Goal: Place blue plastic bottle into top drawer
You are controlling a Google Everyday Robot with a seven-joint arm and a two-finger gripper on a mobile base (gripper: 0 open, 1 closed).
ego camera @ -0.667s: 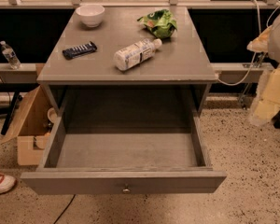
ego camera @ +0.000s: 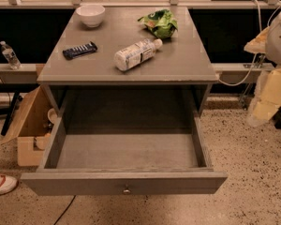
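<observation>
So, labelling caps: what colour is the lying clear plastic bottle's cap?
White cap, camera view; the hand is at the right edge.

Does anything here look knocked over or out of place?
The blue plastic bottle lies on its side on the cabinet top, not upright. The top drawer stands pulled wide open. The gripper is off at the right edge, away from both. Nothing looks spilled or broken.
</observation>
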